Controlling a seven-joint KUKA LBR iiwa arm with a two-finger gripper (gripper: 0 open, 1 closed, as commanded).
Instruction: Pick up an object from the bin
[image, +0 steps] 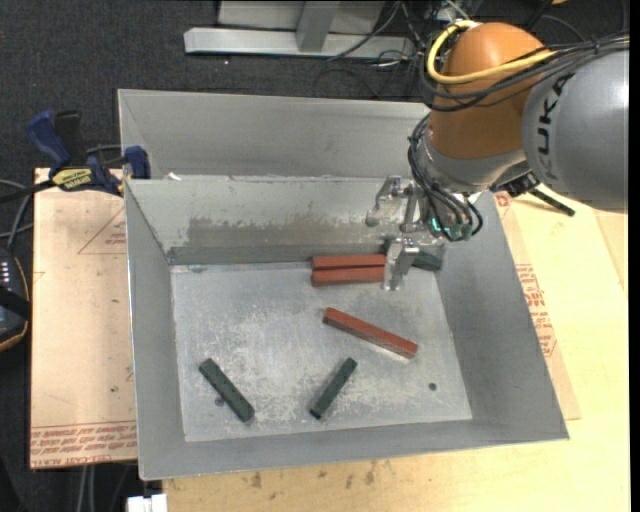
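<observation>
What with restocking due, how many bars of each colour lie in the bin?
Red-brown bars: 3
Dark green bars: 2
Total: 5; a dark piece beside the gripper is too hidden to count.

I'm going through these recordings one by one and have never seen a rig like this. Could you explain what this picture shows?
One camera looks down into a grey metal bin from above and a little to one side. The big grey and orange machine at the upper right is a robot arm. Its gripper hangs low at the back of the bin, at the right end of two reddish-brown bars lying side by side. Whether it grips either bar I cannot tell. A third reddish-brown bar lies slanted in the middle. A dark green bar lies front left, and another dark green bar front centre.
</observation>
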